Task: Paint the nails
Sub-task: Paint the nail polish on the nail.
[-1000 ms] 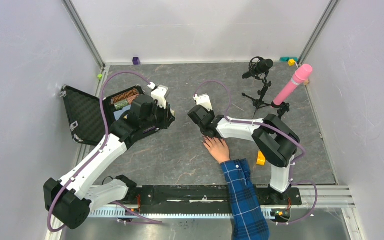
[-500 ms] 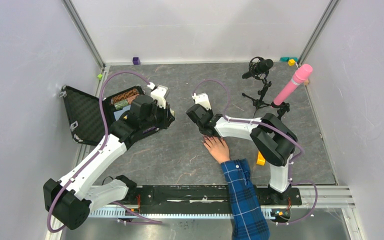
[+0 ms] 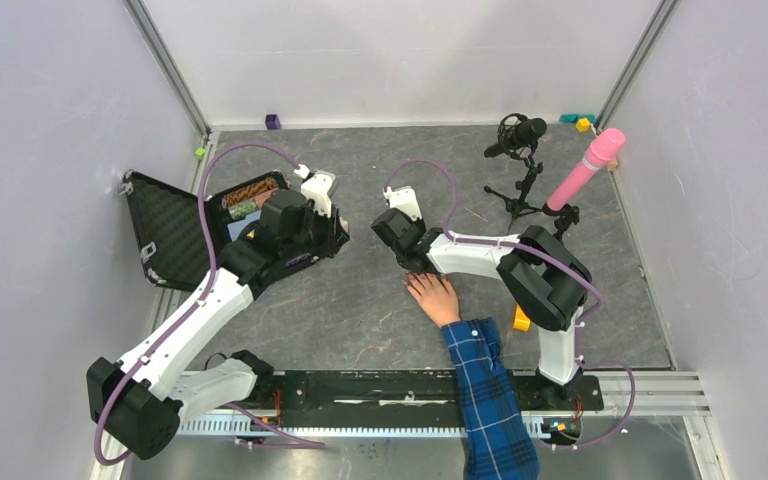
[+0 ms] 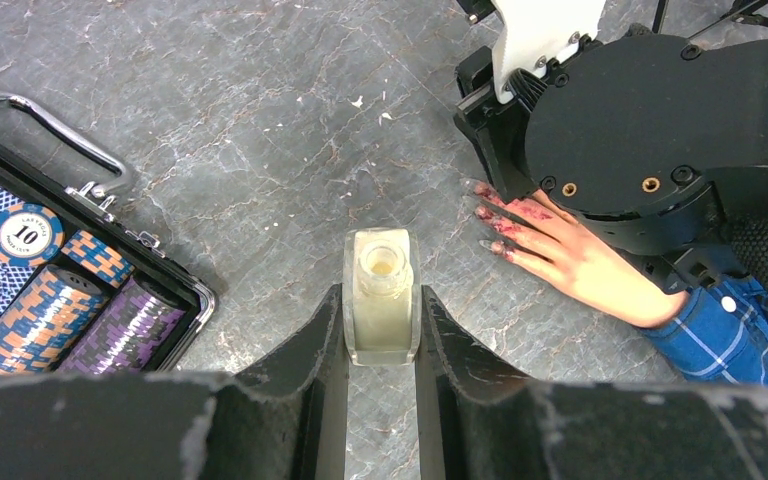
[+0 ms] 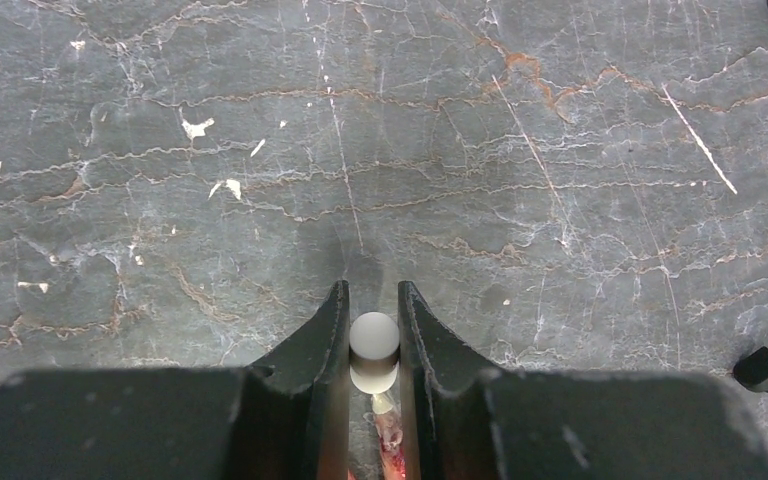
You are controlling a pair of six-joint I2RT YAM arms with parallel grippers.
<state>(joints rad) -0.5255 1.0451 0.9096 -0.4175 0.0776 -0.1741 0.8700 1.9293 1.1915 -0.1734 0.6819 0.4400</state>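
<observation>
End effectors are both gripping. The left end effector (image 4: pixel 381 288) is clamping a small uncapped bottle (image 4: pixel 382 320) upright, and the right end effector (image 5: pixel 372 292) is pinching a white round-topped brush cap (image 5: pixel 373 342). It is hovering over the far end of a hand (image 4: pixel 570 262) in a blue plaid sleeve (image 4: pixel 735 335). The nails (image 4: pixel 483 213), smeared dark pink, are lying flat on the surface (image 4: pixel 260 120), a grey veined stone slab. An open case (image 3: pixel 165 235) of poker chips (image 4: pixel 50 290) is sitting at its left edge, and pale walls (image 3: pixel 50 150) are enclosing it.
</observation>
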